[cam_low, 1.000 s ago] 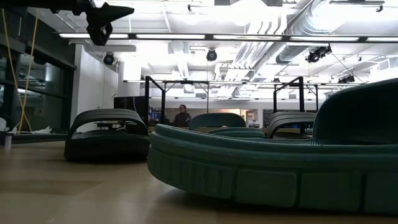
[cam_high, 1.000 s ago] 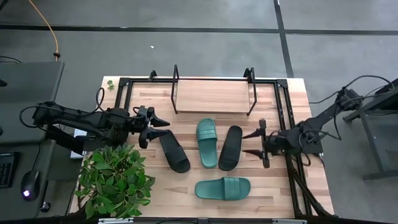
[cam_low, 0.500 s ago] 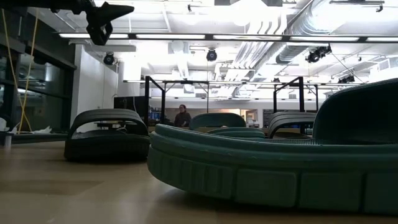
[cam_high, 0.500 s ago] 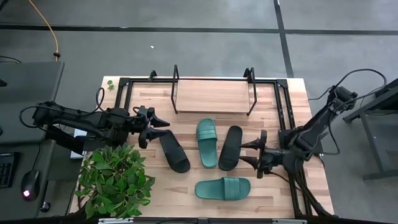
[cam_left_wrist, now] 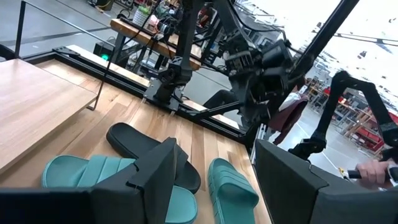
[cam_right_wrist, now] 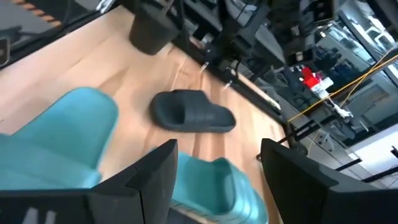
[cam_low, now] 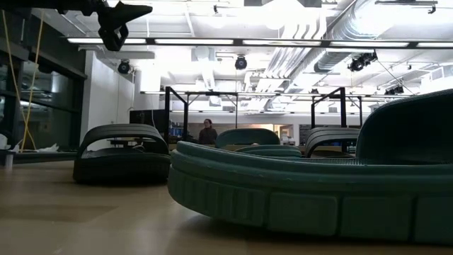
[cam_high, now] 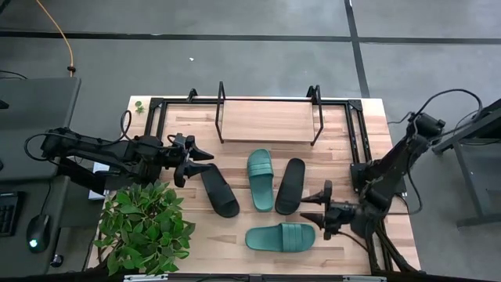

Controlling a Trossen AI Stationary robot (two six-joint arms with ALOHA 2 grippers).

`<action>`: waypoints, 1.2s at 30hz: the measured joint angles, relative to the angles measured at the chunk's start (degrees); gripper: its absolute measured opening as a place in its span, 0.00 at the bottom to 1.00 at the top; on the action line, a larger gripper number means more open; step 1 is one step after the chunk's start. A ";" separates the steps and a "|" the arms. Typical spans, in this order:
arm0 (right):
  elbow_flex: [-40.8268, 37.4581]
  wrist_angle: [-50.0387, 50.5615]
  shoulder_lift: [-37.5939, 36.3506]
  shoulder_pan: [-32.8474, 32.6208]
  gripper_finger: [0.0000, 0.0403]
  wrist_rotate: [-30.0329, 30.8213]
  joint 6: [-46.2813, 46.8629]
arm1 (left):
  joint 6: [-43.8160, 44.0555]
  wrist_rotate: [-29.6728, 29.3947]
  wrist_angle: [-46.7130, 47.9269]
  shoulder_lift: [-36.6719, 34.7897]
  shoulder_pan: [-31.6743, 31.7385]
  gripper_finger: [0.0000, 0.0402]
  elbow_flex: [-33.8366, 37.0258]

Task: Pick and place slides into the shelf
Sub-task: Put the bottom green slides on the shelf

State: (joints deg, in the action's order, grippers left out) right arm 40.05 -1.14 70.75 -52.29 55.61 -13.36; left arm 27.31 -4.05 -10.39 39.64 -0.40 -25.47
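Note:
Four slides lie sole-down on the wooden table in front of the shelf [cam_high: 268, 121]: a black one [cam_high: 218, 190] on the left, a teal one [cam_high: 261, 178] and a black one [cam_high: 290, 186] in the middle, and a teal one [cam_high: 280, 236] lying crosswise by the near edge. My right gripper [cam_high: 315, 205] is open above the table, just right of the near teal slide [cam_right_wrist: 62, 130]. My left gripper [cam_high: 196, 163] hangs open above the far end of the left black slide [cam_low: 122, 152], touching nothing.
A potted plant [cam_high: 145, 227] fills the table's near left corner, close to the left arm. A black metal frame [cam_high: 356, 149] runs along the table's sides. The shelf board is bare between its black end frames. A person [cam_low: 207, 132] stands far off in the room.
My right gripper has swung toward the table's near edge, from beside the right black slide to a place just right of the near teal slide, staying open. The left arm and all the slides have kept still.

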 joint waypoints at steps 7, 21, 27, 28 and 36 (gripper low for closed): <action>-0.02 -0.21 6.35 -3.05 0.55 0.51 7.14 | -0.58 0.00 0.00 0.00 0.02 0.50 0.00; -0.02 -0.58 13.97 -7.25 0.55 1.12 19.22 | -1.09 0.00 0.00 0.00 0.00 0.50 0.00; -0.02 -0.60 16.70 -8.19 0.55 0.88 23.54 | -1.09 0.00 0.02 0.00 0.00 0.50 0.00; -0.02 -0.62 17.15 -8.28 0.55 0.85 23.83 | -1.09 0.00 0.02 0.00 0.00 0.50 0.00; -0.02 -0.10 20.52 -9.57 0.55 -1.01 23.40 | -1.08 0.00 0.06 0.00 0.01 0.50 0.00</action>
State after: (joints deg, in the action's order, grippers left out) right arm 40.03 -1.24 91.27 -61.86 54.61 10.04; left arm 26.23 -4.05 -10.34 39.64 -0.39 -25.47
